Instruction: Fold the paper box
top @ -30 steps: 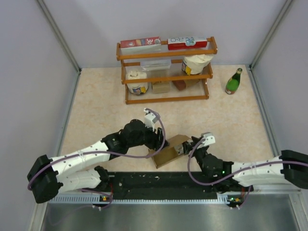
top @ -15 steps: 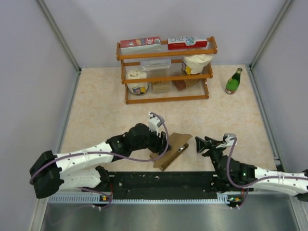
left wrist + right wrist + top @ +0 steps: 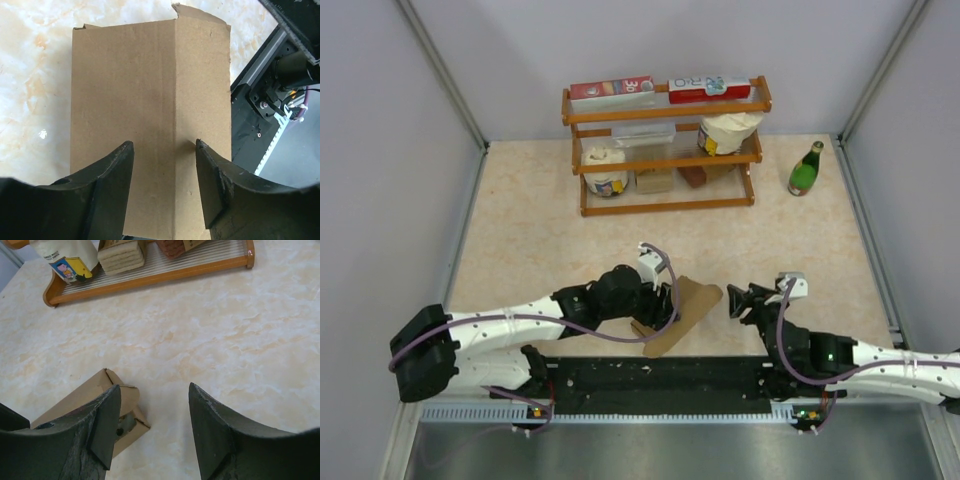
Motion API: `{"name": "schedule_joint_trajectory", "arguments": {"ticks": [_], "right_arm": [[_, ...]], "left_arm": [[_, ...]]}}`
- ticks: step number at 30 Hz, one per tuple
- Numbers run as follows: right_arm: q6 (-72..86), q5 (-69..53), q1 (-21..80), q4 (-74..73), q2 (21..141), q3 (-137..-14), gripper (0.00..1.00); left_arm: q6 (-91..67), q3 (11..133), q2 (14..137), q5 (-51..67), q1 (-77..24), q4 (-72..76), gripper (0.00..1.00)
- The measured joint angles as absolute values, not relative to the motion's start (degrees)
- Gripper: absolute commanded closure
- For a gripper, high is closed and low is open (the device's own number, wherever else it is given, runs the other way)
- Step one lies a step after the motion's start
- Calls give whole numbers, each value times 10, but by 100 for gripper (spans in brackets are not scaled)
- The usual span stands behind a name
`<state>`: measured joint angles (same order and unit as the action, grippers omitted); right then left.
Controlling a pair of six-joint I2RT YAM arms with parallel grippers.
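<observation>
Cardboard item: paper box (image 3: 690, 305), plain brown, lies on its side on the table (image 3: 535, 230) close to the front edge, between the two arms and set at a slant.

Left gripper (image 3: 658, 300) stands over the box's left part, jaws apart. From the left wrist, its fingers (image 3: 117, 167) frame one crease on the broad face (image 3: 150, 95). Contact with the cardboard cannot be judged, and the box's near end is cut off behind them.

Right gripper (image 3: 738, 300) is just beside the box's right end, jaws apart and holding nothing (image 3: 155, 390). From that wrist, the box (image 3: 90, 387) is partly hidden by one finger, and its end is open, with a flap sticking out over the gap.

Background: wooden rack (image 3: 665, 112); green bottle (image 3: 806, 170).
</observation>
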<state>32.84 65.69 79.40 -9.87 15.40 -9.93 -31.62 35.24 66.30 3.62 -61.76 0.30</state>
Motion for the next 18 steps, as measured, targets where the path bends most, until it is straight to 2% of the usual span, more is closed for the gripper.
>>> {"name": "schedule_joint_trajectory", "arguments": {"ticks": [18], "right_arm": [[350, 599, 794, -190, 234, -197, 46]], "left_arm": [[-331, 352, 728, 26, -646, 36, 49]]}}
